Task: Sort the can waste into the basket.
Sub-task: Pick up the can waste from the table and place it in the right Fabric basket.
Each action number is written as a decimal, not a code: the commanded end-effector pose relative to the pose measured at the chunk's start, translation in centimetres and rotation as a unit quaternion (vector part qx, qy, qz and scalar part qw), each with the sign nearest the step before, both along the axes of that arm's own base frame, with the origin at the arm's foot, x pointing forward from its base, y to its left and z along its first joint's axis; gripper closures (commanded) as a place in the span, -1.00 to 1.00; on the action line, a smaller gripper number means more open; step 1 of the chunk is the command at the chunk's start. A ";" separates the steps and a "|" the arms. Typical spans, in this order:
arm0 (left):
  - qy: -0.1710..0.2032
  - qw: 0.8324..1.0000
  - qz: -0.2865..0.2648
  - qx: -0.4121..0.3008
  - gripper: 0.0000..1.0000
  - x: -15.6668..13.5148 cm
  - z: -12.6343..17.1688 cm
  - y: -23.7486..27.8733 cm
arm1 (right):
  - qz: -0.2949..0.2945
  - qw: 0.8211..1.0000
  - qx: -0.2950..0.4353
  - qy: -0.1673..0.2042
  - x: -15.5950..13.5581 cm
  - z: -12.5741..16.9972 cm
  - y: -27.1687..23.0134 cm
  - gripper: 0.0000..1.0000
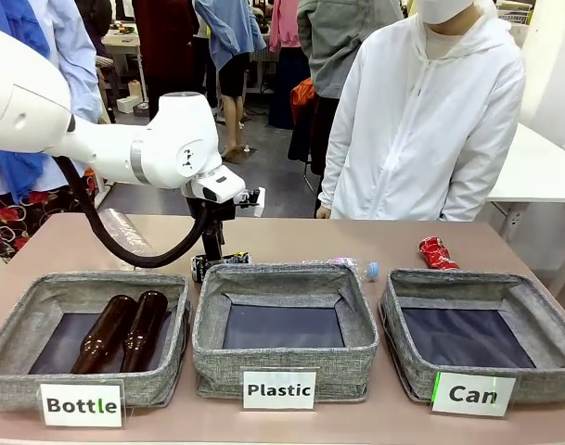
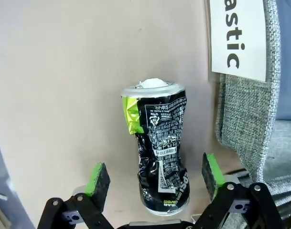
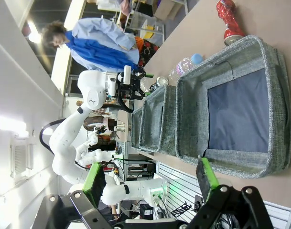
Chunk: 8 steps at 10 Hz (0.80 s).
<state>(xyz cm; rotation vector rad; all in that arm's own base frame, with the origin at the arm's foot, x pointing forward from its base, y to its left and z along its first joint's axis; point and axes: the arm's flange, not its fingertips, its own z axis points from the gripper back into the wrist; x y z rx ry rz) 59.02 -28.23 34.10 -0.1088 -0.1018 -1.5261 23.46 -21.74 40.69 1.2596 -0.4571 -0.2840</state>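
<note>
Your left hand point(image 2: 156, 175) hung released, pads point(image 2: 98, 179) at 3 and 9 o'clock of the dark can point(image 2: 159, 138). It looked light, crumpled and slick, so the waist seemed safest.

Front view: dark crushed can point(image 1: 222, 261) mostly hidden behind far wall of "Plastic" basket point(image 1: 284, 357); clear plastic bottle point(image 1: 354, 267) likewise, only cap end showing.
Left wrist view: basket label point(image 2: 238, 38) cut by top edge, reads "astic"; can's fine print illegible.
Right wrist view: red can point(image 3: 230, 19) clipped at top edge.
</note>
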 end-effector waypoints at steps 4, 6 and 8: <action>0.010 0.999 0.022 0.028 -1.00 1.8 -2.2 -0.4 | -0.002 1.000 0.004 -0.019 0.2 0.2 -0.1 -1.00; 0.008 0.999 0.029 0.044 -1.00 2.3 -3.3 -0.6 | -0.002 1.000 0.004 -0.019 0.2 0.2 -0.1 -1.00; 0.006 0.998 0.032 0.054 -1.00 2.3 -3.8 -0.6 | -0.002 1.000 0.004 -0.019 0.2 0.2 -0.1 -1.00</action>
